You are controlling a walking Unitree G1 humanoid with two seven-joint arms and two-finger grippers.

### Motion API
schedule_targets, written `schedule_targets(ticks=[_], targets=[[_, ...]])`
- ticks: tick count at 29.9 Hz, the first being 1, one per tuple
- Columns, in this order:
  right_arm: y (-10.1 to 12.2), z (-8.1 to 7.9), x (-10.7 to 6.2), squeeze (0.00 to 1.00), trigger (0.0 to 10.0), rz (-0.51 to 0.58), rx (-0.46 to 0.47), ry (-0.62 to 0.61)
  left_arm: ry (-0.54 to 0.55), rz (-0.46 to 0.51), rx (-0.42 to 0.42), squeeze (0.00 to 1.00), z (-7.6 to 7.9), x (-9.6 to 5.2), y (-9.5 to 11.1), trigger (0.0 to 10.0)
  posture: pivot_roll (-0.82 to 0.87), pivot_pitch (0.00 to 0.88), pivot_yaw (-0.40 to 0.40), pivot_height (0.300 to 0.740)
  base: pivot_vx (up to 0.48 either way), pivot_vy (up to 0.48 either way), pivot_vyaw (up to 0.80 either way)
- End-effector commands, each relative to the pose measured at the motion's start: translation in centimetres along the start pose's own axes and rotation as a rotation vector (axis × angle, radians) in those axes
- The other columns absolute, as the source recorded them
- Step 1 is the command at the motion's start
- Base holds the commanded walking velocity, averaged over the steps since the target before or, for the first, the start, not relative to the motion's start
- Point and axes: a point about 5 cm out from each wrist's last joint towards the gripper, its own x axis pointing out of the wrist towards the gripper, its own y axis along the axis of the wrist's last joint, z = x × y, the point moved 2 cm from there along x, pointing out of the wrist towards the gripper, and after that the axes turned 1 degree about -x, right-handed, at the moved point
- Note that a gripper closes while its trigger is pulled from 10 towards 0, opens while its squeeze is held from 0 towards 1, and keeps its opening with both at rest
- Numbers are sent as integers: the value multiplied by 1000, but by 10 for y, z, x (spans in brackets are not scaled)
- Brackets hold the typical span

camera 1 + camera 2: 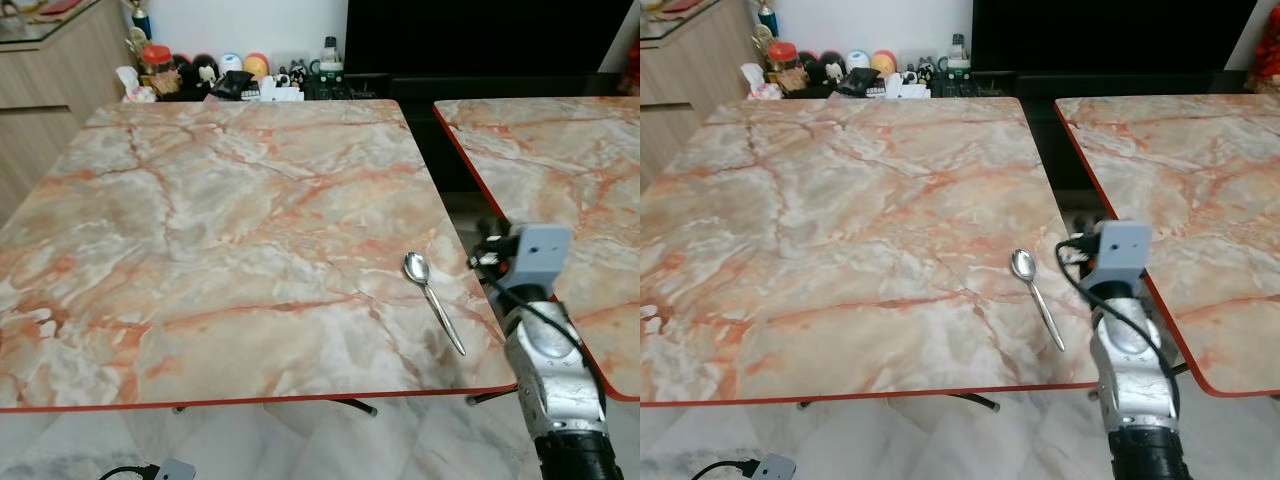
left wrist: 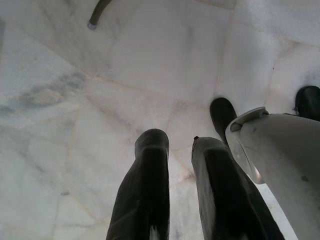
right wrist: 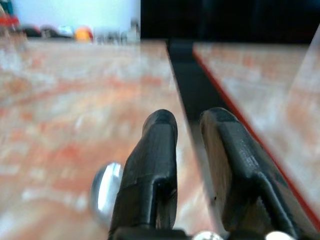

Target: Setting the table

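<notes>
A silver spoon (image 1: 432,297) lies on the marble table (image 1: 200,220) near its front right corner, bowl pointing away from me. My right gripper (image 3: 189,120) is held just off the table's right edge, level with the spoon's bowl (image 3: 106,192) and a little to its right. Its black fingers (image 3: 155,150) stand close together with nothing between them. The right arm (image 1: 545,360) rises from below in the gap between the two tables. My left gripper (image 2: 180,142) hangs low over the pale floor tiles, fingers close together and holding nothing.
A second marble table (image 1: 560,150) stands to the right across a narrow gap. Small toys and bottles (image 1: 220,78) crowd the shelf behind the table's far edge. A wooden cabinet (image 1: 50,70) is at far left, a dark screen (image 1: 480,40) behind.
</notes>
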Motion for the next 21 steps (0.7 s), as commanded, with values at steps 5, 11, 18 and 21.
schedule_targets(ticks=[5,11,18,21], targets=[[-33,-18,-13,1000,10000,-180,20,82,-8,-38,-7,0,2,-2,-11,10000,0,144,22,740,0,0,0],[-35,-28,-11,1000,10000,-210,10,177,-11,-38,-6,0,2,-2,-11,10000,2,145,22,740,0,0,0],[-35,-20,4,0,10000,-231,0,151,-10,-39,-9,0,2,-2,-11,10000,6,146,22,740,0,0,0],[-38,-16,6,0,10000,-252,4,139,-10,-41,-7,0,2,-2,-12,10000,11,148,23,740,0,0,0]])
